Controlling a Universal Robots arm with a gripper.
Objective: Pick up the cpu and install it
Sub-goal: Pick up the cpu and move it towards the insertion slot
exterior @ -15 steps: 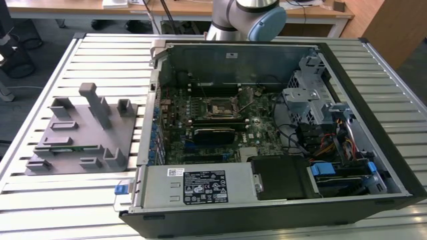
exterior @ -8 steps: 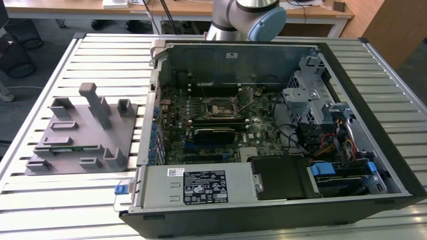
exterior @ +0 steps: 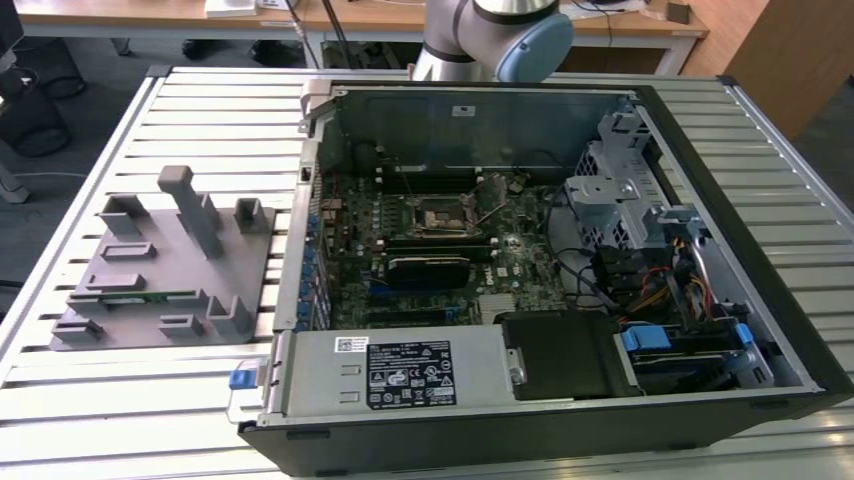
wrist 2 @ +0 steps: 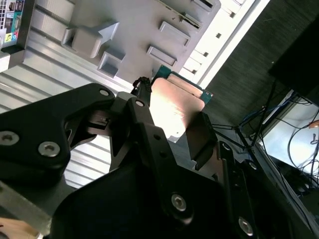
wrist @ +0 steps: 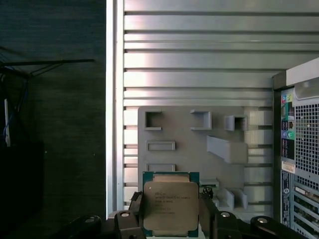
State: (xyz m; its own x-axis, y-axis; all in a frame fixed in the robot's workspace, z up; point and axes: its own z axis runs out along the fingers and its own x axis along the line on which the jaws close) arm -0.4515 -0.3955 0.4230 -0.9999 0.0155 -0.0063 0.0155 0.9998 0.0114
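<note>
Gripper point(wrist: 171, 222) is clamped on the cpu point(wrist: 171, 205) — fingers point(wrist: 207, 215) pinch two opposite edges, metal lid facing the first wrist camera. Cpu hangs off the tray point(wrist: 189, 144), over its near edge — case point(wrist: 299, 149) sits beside the tray.

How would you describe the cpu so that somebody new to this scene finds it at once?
In the first wrist view, find the grey tray on the slatted table. In front of it the end effector grips the cpu. It is a flat square with a shiny metal top and green edge, unlike the tray's grey blocks.
</note>
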